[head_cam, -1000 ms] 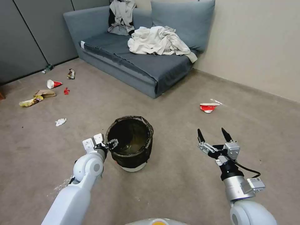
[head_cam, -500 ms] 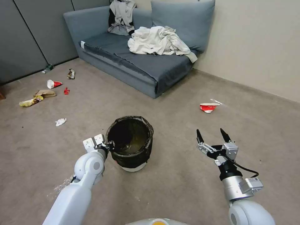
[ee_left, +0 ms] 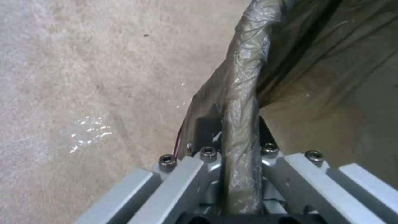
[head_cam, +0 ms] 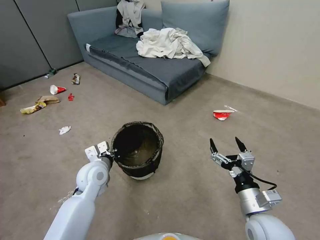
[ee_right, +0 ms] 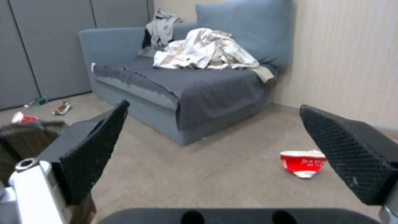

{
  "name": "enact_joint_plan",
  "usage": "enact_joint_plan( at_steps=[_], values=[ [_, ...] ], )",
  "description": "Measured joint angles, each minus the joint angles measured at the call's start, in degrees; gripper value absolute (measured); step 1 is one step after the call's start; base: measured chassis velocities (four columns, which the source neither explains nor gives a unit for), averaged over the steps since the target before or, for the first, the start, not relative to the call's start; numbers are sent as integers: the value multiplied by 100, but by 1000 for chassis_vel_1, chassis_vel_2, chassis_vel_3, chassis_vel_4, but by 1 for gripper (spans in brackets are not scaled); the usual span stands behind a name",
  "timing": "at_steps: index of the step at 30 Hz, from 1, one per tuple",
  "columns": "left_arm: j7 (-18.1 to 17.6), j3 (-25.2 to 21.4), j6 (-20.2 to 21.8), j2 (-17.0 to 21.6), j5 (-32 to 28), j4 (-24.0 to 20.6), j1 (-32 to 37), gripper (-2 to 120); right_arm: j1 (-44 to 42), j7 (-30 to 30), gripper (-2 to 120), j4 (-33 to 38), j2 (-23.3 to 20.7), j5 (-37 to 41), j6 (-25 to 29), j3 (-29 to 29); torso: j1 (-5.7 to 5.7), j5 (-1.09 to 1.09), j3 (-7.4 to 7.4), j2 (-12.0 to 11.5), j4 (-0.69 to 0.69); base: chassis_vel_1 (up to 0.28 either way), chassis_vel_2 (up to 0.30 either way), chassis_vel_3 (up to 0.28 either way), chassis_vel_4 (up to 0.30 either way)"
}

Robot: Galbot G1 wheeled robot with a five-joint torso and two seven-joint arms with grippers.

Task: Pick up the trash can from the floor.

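Over short-pile carpet (head_cam: 186, 200), left gripper (head_cam: 112, 154) pinches the round trash can's (head_cam: 138, 151) crinkly rim.

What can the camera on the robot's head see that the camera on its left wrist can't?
Only the head camera: the blue-grey fabric sofa, the crushed red-and-white paper cup and the open right hand.

Only the left wrist camera: the bag-wrapped rim pinched between the fingers.

Both: the left hand shut on the small round white trash can with its dark liner bag, and the beige carpet floor.

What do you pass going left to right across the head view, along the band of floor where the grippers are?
Left gripper, shut on the trash can's rim → trash can → bare floor → right gripper, open.
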Motion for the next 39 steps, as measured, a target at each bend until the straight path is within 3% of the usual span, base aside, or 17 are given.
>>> enact_joint_plan(
  at_steps=[11, 14, 18, 39],
  values=[
    [-496, -551, 423, 184, -696, -1403, 573, 1, -38, 2, 100, 115, 19, -172, 3, -34, 0, 0, 0, 0, 0, 0, 0, 0, 0],
    [-698, -724, 634, 317, -867, -2011, 836, 1, -68, 33, 100, 174, 49, -186, 0, -50, 0, 0, 0, 0, 0, 0, 0, 0, 0],
    [-823, -810, 716, 391, -995, -2297, 980, 1, -78, 64, 100, 223, 62, -181, -2, -43, 0, 0, 0, 0, 0, 0, 0, 0, 0],
    [-845, -799, 735, 313, -1028, -2449, 1160, 1, -157, 101, 100, 263, 115, -183, -7, -63, 0, 0, 0, 0, 0, 0, 0, 0, 0]
  ],
)
